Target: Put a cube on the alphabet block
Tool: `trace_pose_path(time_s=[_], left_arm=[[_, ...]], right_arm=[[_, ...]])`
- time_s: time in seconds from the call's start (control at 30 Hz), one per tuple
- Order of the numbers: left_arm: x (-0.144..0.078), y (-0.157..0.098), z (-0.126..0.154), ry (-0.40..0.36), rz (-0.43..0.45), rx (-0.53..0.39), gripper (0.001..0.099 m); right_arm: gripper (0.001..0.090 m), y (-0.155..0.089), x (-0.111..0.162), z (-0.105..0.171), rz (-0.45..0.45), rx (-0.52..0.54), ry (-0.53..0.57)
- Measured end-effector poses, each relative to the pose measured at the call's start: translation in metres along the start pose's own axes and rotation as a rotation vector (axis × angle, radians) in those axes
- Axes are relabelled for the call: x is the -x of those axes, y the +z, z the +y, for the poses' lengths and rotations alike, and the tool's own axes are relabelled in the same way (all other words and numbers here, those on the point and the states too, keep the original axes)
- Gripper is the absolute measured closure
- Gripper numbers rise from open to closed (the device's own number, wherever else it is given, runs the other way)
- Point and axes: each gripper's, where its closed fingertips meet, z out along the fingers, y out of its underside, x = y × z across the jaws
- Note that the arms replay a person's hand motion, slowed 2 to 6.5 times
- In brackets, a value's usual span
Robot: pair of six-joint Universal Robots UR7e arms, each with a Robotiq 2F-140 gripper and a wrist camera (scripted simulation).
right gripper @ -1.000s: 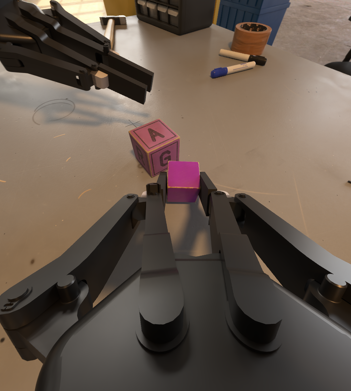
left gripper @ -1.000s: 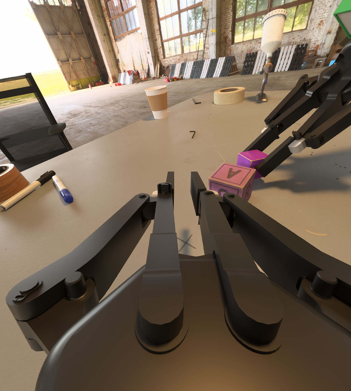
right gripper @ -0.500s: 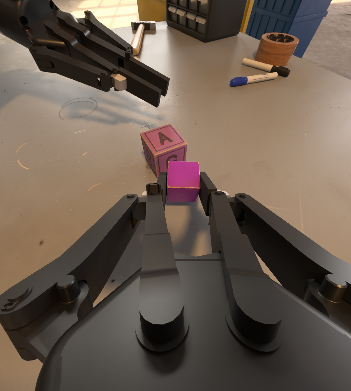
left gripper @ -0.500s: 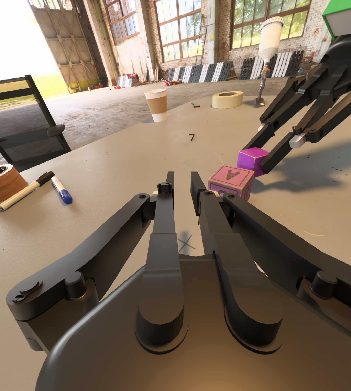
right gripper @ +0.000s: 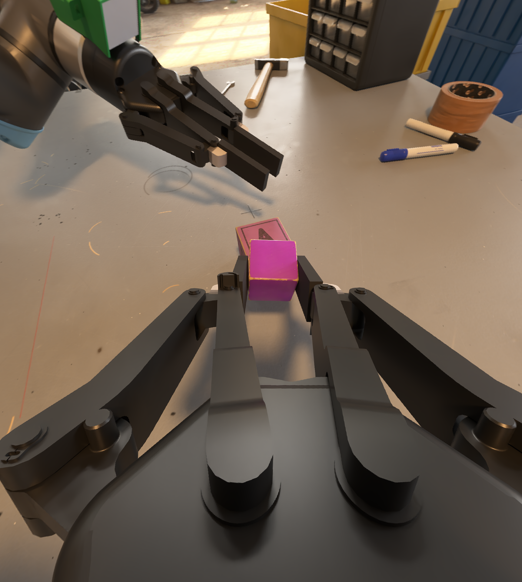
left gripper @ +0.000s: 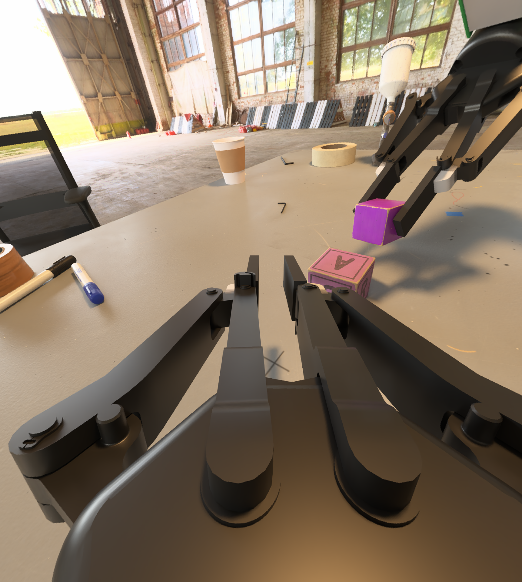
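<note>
The pink alphabet block [left gripper: 341,267] stands on the grey table, just right of my left fingertips; it also shows in the right wrist view [right gripper: 262,231]. My right gripper [right gripper: 272,274] is shut on a magenta cube [right gripper: 272,267] and holds it in the air. In the left wrist view the cube [left gripper: 373,222] hangs above and slightly beyond the block, held in the right gripper [left gripper: 382,214]. My left gripper [left gripper: 271,267] is nearly shut with a narrow gap and holds nothing. It hovers low beside the block, and also shows in the right wrist view [right gripper: 262,170].
A paper cup [left gripper: 229,159], a cream tape roll [left gripper: 333,154], a spray gun [left gripper: 393,78] and a small hex key [left gripper: 281,208] stand farther off. A brown tape roll [right gripper: 465,105], two markers [right gripper: 420,152], a hammer [right gripper: 262,82] and a drawer box [right gripper: 363,41] lie on the other side.
My right gripper has lifted the magenta cube off the table, but it is not yet over the alphabet block. The left gripper has stayed in place.
</note>
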Motion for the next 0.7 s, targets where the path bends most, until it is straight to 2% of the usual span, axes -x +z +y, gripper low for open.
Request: trace_pose_path(time_s=[0.33, 0.7], left_arm=[[0.0, -0.001, 0.0, -0.01, 0.006, -0.005, 0.0789], [0.001, 0.0, 0.0, -0.013, 0.01, -0.002, 0.0789]], right_arm=[[0.051, 0.009, 0.005, -0.017, -0.102, 0.046, -0.072], [0.051, 0.021, 0.006, -0.033, -0.17, 0.069, -0.125]])
